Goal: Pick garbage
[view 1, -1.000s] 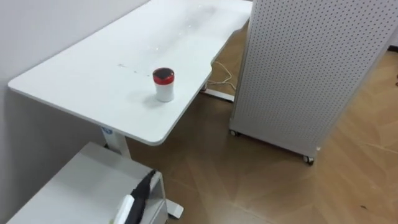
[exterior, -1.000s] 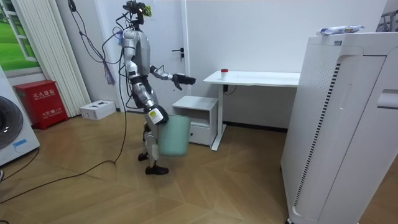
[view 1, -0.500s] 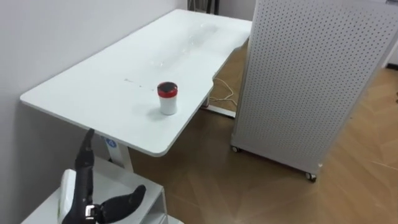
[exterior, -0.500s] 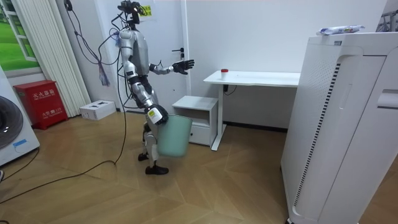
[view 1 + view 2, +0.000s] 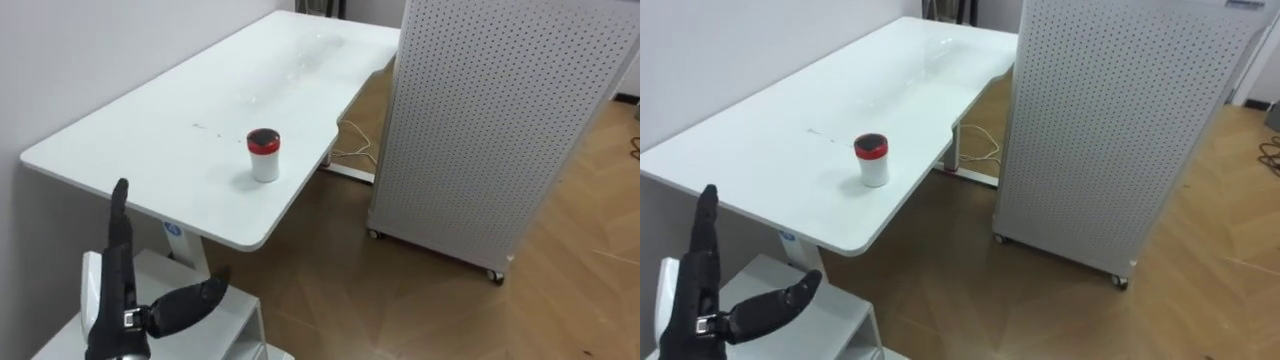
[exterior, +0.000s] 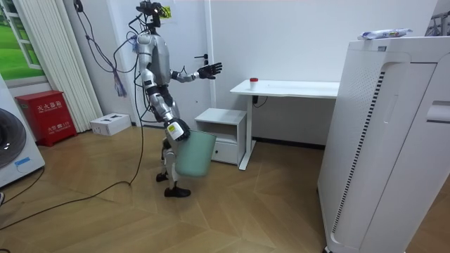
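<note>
A small white cylindrical container (image 5: 264,157) with a red lid that has a dark centre stands upright on the white desk (image 5: 150,140), near its front edge and well apart from the perforated white cabinet on castors (image 5: 490,110). The left hand (image 5: 112,290) is raised short of the desk's corner, empty, fingers straight and together, thumb spread wide. In the room view the right hand (image 6: 173,131) hangs at the hip, holding a pale green waste bin (image 6: 193,153).
</note>
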